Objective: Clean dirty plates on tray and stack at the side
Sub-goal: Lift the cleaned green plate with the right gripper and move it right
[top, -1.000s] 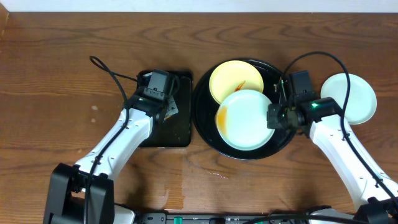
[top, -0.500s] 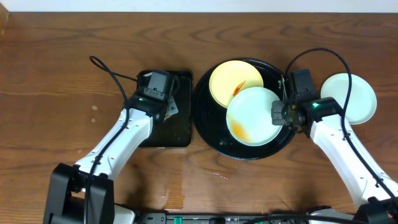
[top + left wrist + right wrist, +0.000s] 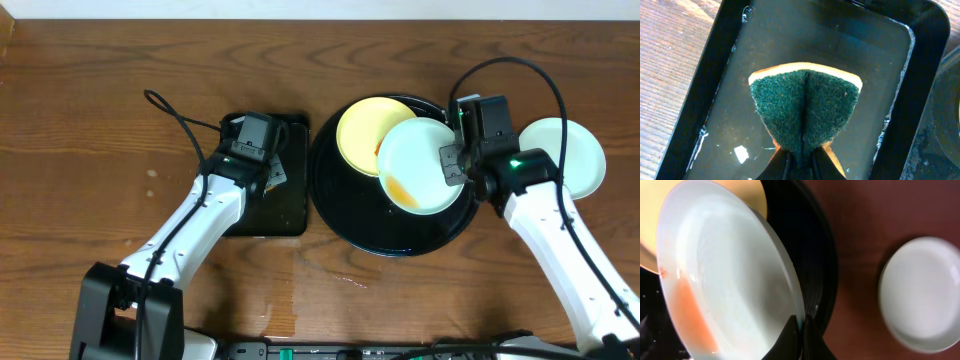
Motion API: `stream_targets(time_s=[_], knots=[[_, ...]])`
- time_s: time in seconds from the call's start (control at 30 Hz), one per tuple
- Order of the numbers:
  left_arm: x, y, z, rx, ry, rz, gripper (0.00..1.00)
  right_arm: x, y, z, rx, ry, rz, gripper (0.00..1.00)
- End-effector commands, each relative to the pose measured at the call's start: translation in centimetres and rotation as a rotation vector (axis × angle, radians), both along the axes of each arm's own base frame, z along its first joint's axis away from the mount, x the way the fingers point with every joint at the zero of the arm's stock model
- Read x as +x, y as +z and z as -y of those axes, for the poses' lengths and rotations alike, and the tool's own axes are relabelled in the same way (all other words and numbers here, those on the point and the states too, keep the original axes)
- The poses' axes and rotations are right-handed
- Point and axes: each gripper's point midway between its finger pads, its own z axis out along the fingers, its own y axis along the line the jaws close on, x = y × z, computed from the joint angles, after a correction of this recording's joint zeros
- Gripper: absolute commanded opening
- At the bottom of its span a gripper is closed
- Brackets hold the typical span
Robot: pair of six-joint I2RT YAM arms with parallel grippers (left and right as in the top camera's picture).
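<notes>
Right claw (image 3: 452, 166) clamps mint plate (image 3: 420, 160) at rim; orange smear near one edge, tilted above tray (image 3: 345, 215), overlapping yellow plate (image 3: 360, 128). Right arm (image 3: 560, 240) reaches to tray's right rim. Left claw (image 3: 802, 161) pinches sponge (image 3: 805, 105).

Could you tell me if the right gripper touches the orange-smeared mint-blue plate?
Touching: the right wrist view shows the right gripper pinching the orange-smeared mint-blue plate at its rim.

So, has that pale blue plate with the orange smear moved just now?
Yes. The smeared plate, held by the right gripper, has shifted toward the far-right rim of the round tray.
</notes>
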Motion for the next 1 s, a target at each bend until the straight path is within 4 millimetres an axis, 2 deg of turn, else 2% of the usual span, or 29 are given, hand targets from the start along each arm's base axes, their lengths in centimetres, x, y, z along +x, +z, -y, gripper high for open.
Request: stream_targets(time_s=[0.0,0.27,0.5,0.77,0.97], knots=[[-0.1,0.1,-0.5,0.024,-0.001,0.002,0.12,0.6,3.4,-0.1,-0.113,0.086,0.098,0.01],[-0.1,0.1,-0.5,0.024,0.0,0.002,0.12,0.8,6.4,-0.3,-0.394,0.181,0.194,0.01],[-0.1,0.1,-0.5,0.024,-0.001,0.002,0.12,-1.3,5.5,-3.1,-0.587,0.468,0.104,0.01],[-0.1,0.1,-0.5,0.024,0.0,0.002,0.12,-1.1,6.9,-2.2,-0.7,0.403,0.134,0.01],[-0.1,0.1,-0.5,0.024,-0.001,0.002,0.12,-1.1,6.9,-2.2,-0.7,0.398,0.137,0.01]])
